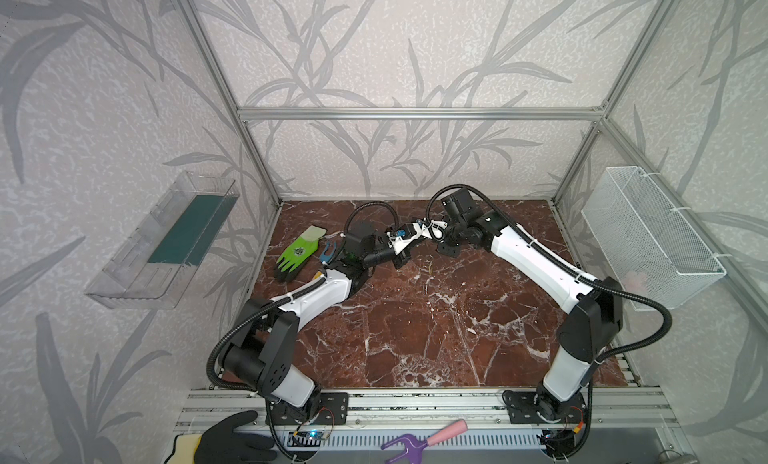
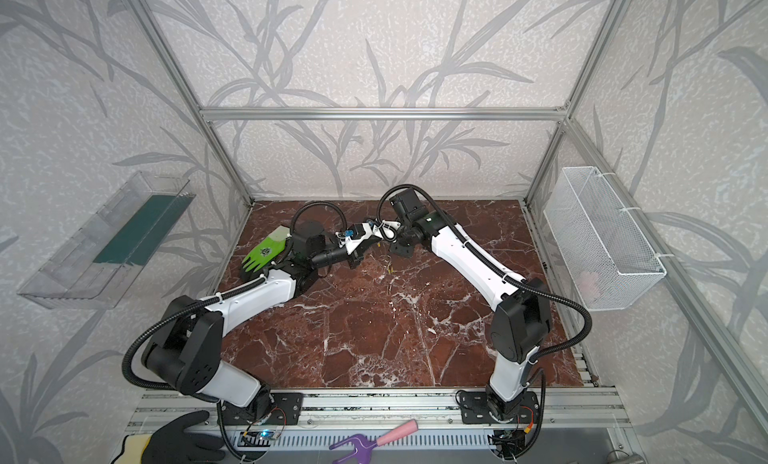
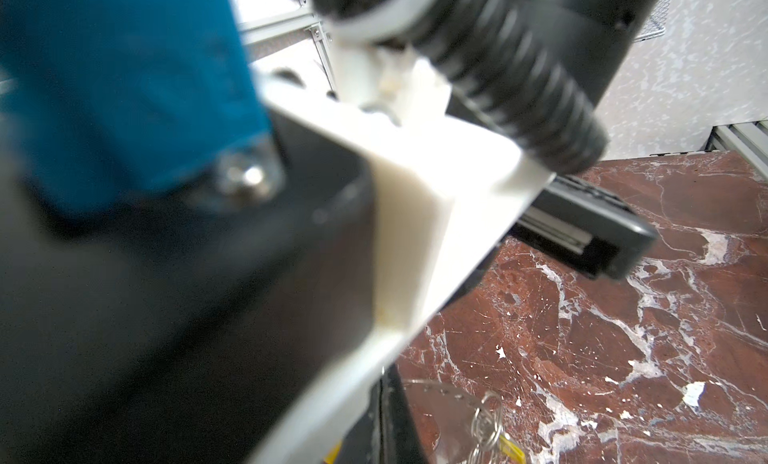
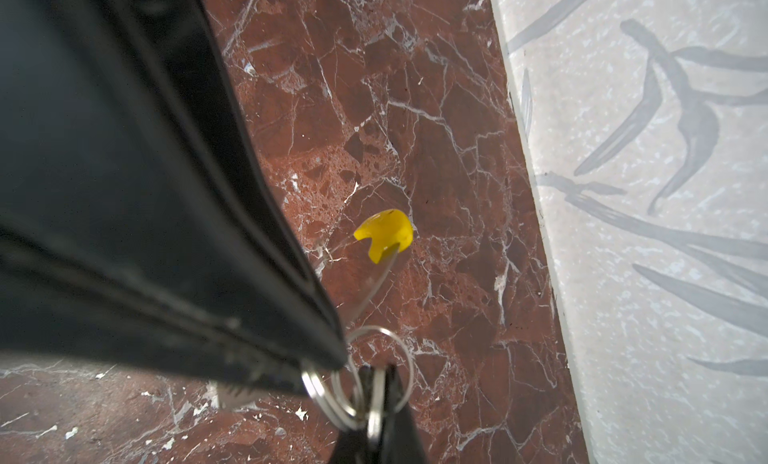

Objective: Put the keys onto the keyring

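L wrist view mostly blocked by blurred black/white/blue hardware (image 3: 166, 275). Of keys (image 4: 324, 399) only abt 3 thin steel split rings showed, blades hidden behind black finger (image 4: 166, 192); in both top views just tiny glint btw 2 arms. Of keyring (image 4: 386, 233), glossy yellow curved segment + bit of thin grey wire seen, rest hidden; sat just beside rings, over red-brown white-veined marble table (image 4: 415, 109). Rt gripper (image 4: 359, 368) closed, tips pinching rings. Left gripper (image 1: 401, 260) closed; hold on anything unclear
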Action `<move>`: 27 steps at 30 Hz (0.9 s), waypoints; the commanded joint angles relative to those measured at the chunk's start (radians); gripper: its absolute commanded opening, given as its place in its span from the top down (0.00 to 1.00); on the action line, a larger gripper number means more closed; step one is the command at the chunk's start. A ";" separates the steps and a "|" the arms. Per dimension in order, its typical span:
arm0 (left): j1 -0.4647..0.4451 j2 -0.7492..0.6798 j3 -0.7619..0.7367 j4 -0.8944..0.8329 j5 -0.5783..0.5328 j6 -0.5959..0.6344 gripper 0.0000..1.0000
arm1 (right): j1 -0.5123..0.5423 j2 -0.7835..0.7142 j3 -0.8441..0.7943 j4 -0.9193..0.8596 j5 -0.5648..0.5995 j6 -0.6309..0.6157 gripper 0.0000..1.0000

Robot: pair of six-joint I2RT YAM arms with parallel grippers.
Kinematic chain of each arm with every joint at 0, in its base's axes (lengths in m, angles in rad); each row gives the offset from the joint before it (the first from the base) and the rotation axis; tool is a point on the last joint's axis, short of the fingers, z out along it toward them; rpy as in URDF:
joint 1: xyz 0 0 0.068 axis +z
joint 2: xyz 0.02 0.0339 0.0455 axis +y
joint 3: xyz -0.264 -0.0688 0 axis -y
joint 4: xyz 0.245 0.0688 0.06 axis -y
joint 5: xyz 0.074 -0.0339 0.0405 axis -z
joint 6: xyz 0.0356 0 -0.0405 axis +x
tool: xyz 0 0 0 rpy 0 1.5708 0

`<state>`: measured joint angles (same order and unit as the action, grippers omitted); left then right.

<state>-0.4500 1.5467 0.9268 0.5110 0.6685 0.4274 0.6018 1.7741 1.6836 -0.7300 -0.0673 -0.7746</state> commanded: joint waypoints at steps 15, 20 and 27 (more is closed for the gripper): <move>0.008 0.073 -0.010 -0.105 -0.082 0.004 1.00 | 0.005 -0.026 0.001 0.073 -0.056 -0.032 1.00; 0.020 0.080 -0.039 -0.046 -0.095 -0.048 0.83 | 0.005 0.023 0.034 0.013 -0.077 -0.037 1.00; 0.069 0.045 -0.109 0.074 -0.135 -0.126 0.64 | 0.011 0.100 0.082 -0.050 -0.116 -0.053 1.00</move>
<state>-0.3981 1.5959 0.8497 0.5644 0.5873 0.3534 0.5873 1.8614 1.7027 -0.7597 -0.0971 -0.7918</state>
